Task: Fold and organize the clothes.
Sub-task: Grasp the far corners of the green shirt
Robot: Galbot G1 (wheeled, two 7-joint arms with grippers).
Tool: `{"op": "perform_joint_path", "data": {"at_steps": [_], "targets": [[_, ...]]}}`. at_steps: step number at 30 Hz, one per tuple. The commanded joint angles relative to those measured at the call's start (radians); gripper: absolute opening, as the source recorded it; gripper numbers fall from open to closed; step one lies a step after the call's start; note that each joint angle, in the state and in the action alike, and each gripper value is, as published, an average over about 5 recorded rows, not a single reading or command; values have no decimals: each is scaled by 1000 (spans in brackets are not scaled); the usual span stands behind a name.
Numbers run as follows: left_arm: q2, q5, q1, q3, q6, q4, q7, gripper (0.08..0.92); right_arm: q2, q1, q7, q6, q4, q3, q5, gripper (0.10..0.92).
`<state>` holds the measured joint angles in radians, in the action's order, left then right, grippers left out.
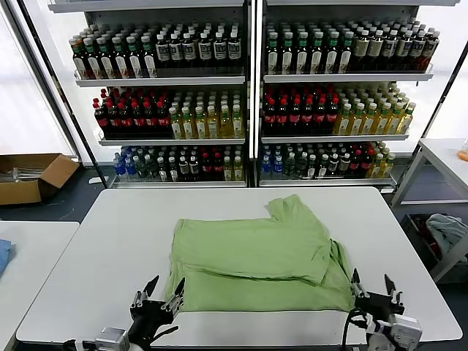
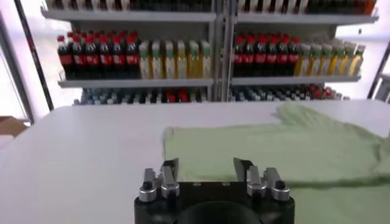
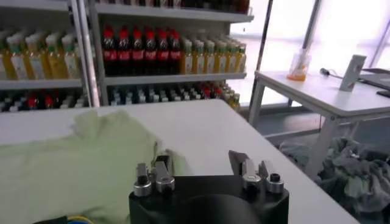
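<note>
Green shirt (image 1: 256, 256) lies flat mid-desk (image 1: 102, 241), partly folded: the far layer is doubled over the near one, one sleeve (image 1: 292, 208) sticks out toward the bottle shelves (image 1: 248, 95). Collar, buttons and print don't show.

Left pincer (image 1: 159, 292) sits at the near desk edge, just off the shirt's near-left corner, fingers spread, gripping nothing. Left wrist view: both fingers (image 2: 169, 170) stand apart with green cloth showing between them; shirt (image 2: 274, 149) is ahead and to the right of the left pincer (image 2: 207, 169).

Right pincer (image 1: 371, 285) is at the near edge by the shirt's near-right corner, also spread and empty. Right wrist view: shirt (image 3: 73, 158) spreads ahead and to the left of the right pincer (image 3: 201, 161), its hem right next to one finger (image 3: 161, 167). Can't tell from this angle whether that finger actually touches cloth.

Off-desk: cardboard box (image 1: 33, 175) on the floor far left, a second white desk (image 3: 317, 91) to the right with an orange-tinted container (image 3: 297, 66), grey-blue cloth bundle (image 1: 446, 232) low beside it.
</note>
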<state>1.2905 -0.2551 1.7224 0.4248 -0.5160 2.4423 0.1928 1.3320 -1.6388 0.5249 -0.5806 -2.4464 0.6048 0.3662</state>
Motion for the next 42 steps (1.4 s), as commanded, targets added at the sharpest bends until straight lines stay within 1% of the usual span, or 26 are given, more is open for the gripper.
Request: {"op": "perform_joint_path", "data": {"at_steps": [1,4,7,10,13,17,20,23,27,34,42], "targets": [[1,-17,-67,109,22,79,-58,711,-24,130,-43,0,16,108,123,799],[-32,-40,-77,143,30,58,-77,784,-60,164,-121,-1,45,119,127,820],[-65,-67,-104,164,29,28,-82,817,-108,200,-202,-1,79,121,116,822],[-92,-86,-137,169,24,-9,-88,822,-153,236,-278,-3,110,114,95,823],[-116,-96,-181,156,18,-56,-97,823,-189,267,-351,-4,145,94,43,823],[-147,-119,-264,125,16,-134,-106,823,-221,297,-445,-4,183,70,-36,823],[-163,-149,-338,101,16,-203,-112,823,-231,318,-504,-4,215,63,-67,823],[-170,-172,-415,73,12,-272,-116,823,-240,345,-518,-3,256,53,-72,823],[-186,-193,-504,39,-6,-345,-120,823,-262,378,-486,-4,315,35,-42,823],[-285,-234,-653,-48,-16,-528,-136,823,-286,483,-442,-3,470,-24,96,823],[-362,-285,-848,-167,-9,-745,-161,823,-283,678,-447,-2,655,-156,167,823]]}}
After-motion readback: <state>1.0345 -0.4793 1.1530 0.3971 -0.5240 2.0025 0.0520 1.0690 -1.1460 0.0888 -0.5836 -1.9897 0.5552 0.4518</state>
